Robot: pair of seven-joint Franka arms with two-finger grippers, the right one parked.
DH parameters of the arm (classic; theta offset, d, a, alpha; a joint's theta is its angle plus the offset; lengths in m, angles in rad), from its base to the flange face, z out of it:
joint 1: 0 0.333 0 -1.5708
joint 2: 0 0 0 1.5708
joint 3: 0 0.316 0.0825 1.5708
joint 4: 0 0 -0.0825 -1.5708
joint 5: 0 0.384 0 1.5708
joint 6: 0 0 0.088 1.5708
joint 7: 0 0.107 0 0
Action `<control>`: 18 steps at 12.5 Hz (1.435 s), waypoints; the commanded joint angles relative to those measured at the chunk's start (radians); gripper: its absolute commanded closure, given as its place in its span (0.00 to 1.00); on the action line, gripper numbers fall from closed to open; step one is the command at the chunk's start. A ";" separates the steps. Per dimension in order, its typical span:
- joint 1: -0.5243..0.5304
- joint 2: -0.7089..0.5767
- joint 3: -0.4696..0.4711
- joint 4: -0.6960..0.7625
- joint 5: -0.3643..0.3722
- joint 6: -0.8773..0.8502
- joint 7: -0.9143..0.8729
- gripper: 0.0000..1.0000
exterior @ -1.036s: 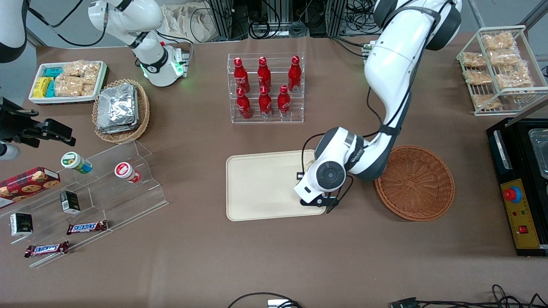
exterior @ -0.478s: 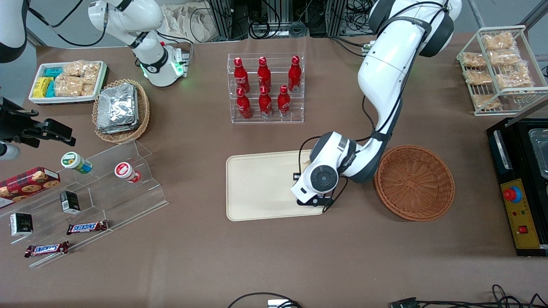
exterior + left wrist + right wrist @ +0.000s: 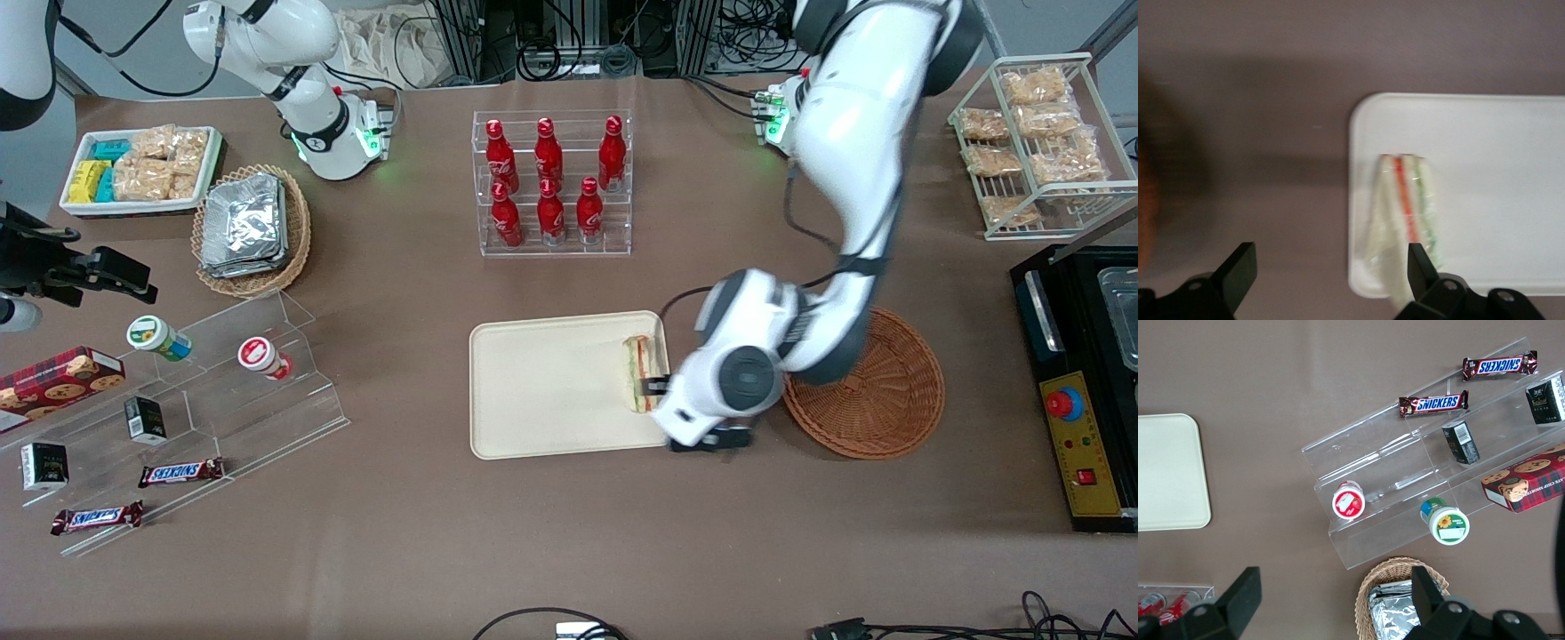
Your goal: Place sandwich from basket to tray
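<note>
The sandwich (image 3: 642,373) lies on the cream tray (image 3: 542,382), at the tray's edge nearest the reddish-brown basket (image 3: 876,391). Its green and orange-red layers show in the left wrist view (image 3: 1405,207), resting on the tray (image 3: 1498,167). My left gripper (image 3: 702,409) hangs above the strip of table between tray and basket, close beside the sandwich. It is open (image 3: 1330,267), with nothing between its fingers. The basket holds nothing that I can see; the arm covers part of its rim.
A clear rack of red cola bottles (image 3: 551,182) stands farther from the front camera than the tray. Toward the parked arm's end are an acrylic stepped shelf (image 3: 204,382) and a foil-packet basket (image 3: 251,227). A wire snack rack (image 3: 1036,142) and a black control box (image 3: 1080,391) stand at the working arm's end.
The left arm has swung from over the tray toward the basket. The sandwich, hidden under the hand before, now lies uncovered on the tray, free of the gripper.
</note>
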 commanded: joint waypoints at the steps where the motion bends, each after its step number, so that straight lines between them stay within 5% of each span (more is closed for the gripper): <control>1: 0.139 -0.154 -0.004 -0.035 0.070 -0.178 0.011 0.00; 5: 0.268 -0.313 -0.002 -0.033 0.149 -0.350 0.151 0.00; 10: 0.421 -0.493 -0.002 -0.030 0.149 -0.447 0.232 0.00; 13: 0.515 -0.519 -0.002 -0.038 0.141 -0.509 0.373 0.00; 18: 0.514 -0.530 -0.008 -0.070 0.135 -0.540 0.375 0.00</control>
